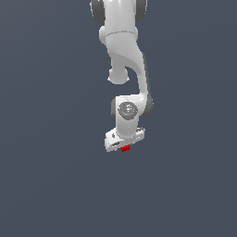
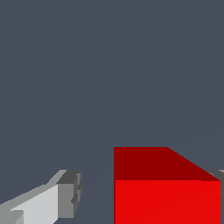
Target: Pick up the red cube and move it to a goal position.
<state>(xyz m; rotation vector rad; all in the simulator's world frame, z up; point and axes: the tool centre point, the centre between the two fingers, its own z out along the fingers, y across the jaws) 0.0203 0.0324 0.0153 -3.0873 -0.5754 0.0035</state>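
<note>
I'm watching the hand (image 1: 124, 147) hanging at the end of the arm (image 1: 127, 55), pointed down at the flat grey surface (image 1: 51, 185), and its fingers are standing apart rather than pressed together. In the wrist view one finger (image 2: 65, 199) is sitting well clear of the red cube (image 2: 166, 192), with an open strip of grey between them, while the other finger (image 2: 221, 175) is only peeking in at the frame's edge, just beside the cube's far face; I cannot tell whether it is touching.

So the red cube (image 1: 125, 148) is sitting between the fingers, off-centre toward one of them, and directly under the palm. I'm reading this as the moment before the squeeze: the fingers are straddling the cube so that closing them should catch two opposite faces squarely. Whether the cube is resting on the surface or already lifted, I cannot tell from either view.

The cube's edges are looking parallel to the finger faces, which I'm judging favourable for a flat grip. Around the hand, nothing else is showing on the surface, so room for lifting and travelling appears open on every side. No goal marker is showing in either view.
</note>
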